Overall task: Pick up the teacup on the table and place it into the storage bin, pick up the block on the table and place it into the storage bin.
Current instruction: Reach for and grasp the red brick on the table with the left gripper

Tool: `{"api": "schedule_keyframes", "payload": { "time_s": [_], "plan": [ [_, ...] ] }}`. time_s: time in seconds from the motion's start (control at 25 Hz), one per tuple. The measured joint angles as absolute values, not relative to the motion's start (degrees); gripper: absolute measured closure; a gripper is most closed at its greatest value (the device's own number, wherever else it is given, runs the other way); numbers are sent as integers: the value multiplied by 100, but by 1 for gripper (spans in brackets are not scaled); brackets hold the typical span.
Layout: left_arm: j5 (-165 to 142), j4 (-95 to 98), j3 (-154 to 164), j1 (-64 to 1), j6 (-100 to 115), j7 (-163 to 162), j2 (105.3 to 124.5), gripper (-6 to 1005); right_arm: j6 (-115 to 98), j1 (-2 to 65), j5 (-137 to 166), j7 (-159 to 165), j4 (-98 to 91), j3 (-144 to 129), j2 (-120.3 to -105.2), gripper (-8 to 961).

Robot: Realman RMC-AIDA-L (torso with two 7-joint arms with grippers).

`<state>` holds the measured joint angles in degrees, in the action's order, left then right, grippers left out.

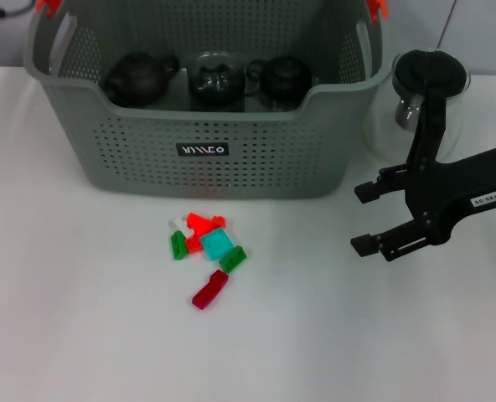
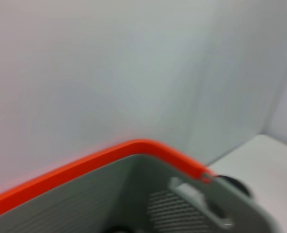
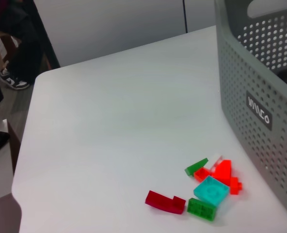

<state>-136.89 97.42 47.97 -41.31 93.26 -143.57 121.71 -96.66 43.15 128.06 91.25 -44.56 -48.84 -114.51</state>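
Head view: the dark red block (image 1: 209,290) lies on the table (image 1: 80,318) at the near edge of the block cluster (image 1: 204,241), long axis diagonal, in front of the storage bin (image 1: 206,151). My right gripper (image 1: 367,219) hovers to its right, fingers spread and empty, the nearer arm. My left gripper cannot be seen

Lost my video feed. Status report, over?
Right gripper open, empty, above table right of blocks. Left gripper not in view. Storage bin holds three dark tea vessels; blocks on table before it. Path to blocks unobstructed; glass pitcher behind right arm.
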Motion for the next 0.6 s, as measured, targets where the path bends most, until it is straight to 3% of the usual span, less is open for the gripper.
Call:
{"api": "schedule_keyframes", "payload": {
  "time_s": [0.12, 0.6],
  "plan": [
    [-13233, 10252, 4852, -3765, 9619, -14046, 12376, 61, -9642, 4306, 12809, 9126, -4455, -4879, -11446, 38],
    [-12005, 10554, 5169, -2810, 10703, -13208, 12413, 48, -9516, 4271, 12819, 9158, -4392, -4614, -11444, 37]
  ]
}}
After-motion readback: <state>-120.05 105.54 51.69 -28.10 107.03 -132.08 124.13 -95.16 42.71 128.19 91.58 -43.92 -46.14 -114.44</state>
